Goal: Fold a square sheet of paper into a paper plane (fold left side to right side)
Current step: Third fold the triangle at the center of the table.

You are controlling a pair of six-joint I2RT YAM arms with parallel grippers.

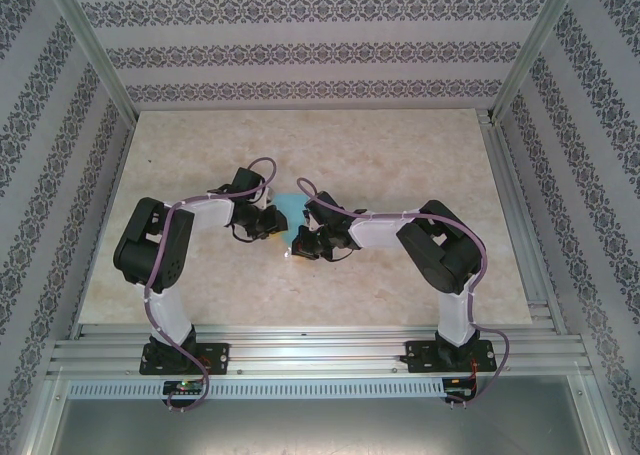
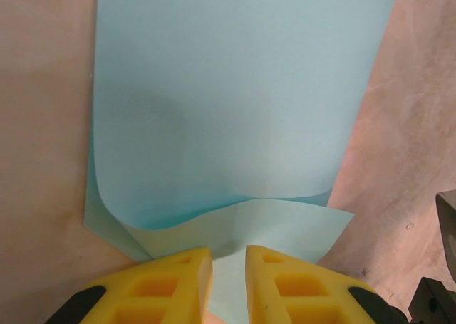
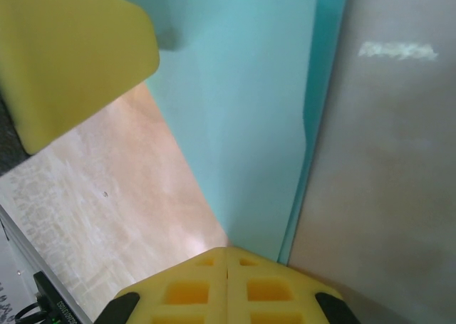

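Light-blue square sheet of paper [image 2: 235, 110], one, between two arms

table [image 1: 400, 155]: beige marbled top | walls [image 1: 300, 50]: patterned wallpaper

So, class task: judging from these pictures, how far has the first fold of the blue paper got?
Done: the square sheet of paper is doubled over, its lifted flap curling over the lower layer. In hand: the right claw pinches the paper; the left claw, jaws part open, has its edge loosely between them. Left: flattening the crease, then every later fold; no plane shape yet.
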